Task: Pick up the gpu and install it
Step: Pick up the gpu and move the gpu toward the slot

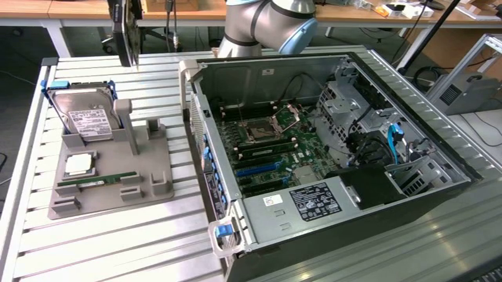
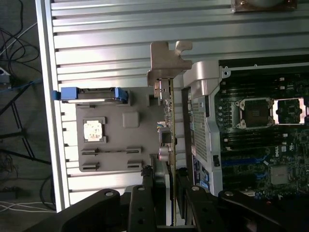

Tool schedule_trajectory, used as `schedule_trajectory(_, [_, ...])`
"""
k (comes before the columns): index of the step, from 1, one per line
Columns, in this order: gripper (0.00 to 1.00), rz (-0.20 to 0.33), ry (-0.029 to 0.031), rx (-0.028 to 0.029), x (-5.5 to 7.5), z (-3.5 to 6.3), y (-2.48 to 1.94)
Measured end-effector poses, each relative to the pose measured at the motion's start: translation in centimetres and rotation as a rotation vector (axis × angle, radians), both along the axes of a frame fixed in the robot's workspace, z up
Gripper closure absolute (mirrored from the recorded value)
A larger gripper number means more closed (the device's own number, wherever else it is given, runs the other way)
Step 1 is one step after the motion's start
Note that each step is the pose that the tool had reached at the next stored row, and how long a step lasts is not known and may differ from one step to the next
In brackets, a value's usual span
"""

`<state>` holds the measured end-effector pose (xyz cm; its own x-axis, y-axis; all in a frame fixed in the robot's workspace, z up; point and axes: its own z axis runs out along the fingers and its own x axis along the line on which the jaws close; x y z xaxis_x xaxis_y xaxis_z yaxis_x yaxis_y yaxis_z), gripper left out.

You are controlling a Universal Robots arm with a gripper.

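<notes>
hand (image 2: 171,186) pinches gpu (image 2: 170,125) by its edge | gpu aloft above tabletop (image 1: 117,235) | exterior view: 10 o'clock of computer case (image 1: 267,73)

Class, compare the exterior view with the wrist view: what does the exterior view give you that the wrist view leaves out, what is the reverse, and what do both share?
Exterior view: the arm's blue-capped joint and the labelled power supply. Wrist view: the tool clamped on the gpu, which is seen edge-on with its silvery bracket. Both: the lifted gpu, the hard drive on the grey fixture, and the motherboard's processor socket.
</notes>
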<state>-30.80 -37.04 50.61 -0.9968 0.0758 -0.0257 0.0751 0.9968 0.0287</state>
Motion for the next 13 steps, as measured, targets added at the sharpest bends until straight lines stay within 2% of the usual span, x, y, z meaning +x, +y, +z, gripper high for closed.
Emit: schedule_trajectory(13, [0.70, 0.000, 0.0001, -0.0001, 0.00, 0.62, 0.00])
